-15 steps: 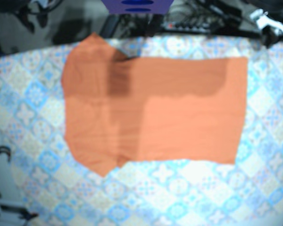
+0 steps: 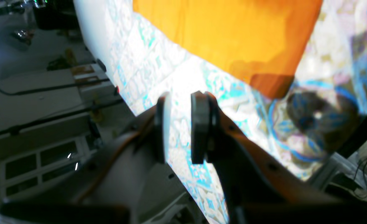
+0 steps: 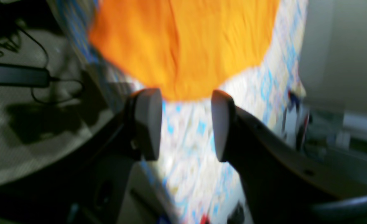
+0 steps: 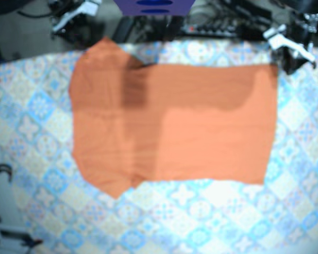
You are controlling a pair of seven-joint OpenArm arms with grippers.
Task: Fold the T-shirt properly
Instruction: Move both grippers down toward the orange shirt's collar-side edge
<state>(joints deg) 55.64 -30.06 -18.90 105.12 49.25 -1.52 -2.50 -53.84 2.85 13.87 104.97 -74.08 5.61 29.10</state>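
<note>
T-shirt [image 4: 169,121], orange, lies flat across the middle of the table [image 4: 201,211], which wears a blue-and-white tile-print cloth. The body runs left to right. One sleeve points at the far left corner and the other at the near edge, left of centre. The hem sits square toward the right edge. A darker band runs along the shirt's far side with a darker strip down its left part; cannot tell whether that is a folded layer or shade. Left claw [image 2: 182,102] hangs off the far right corner, just clear of the shirt's corner there, with its pads [image 2: 199,124] a narrow gap apart and nothing between them, only cloth below. Right claw [image 3: 183,102] is up at the far left corner over the table's edge. Its pads [image 3: 147,121] are spread wider and it is empty too, the sleeve's tip showing beyond its tips. Neither claw touches the fabric. Wrist views are blurred, so fine creases are unreadable.
</note>
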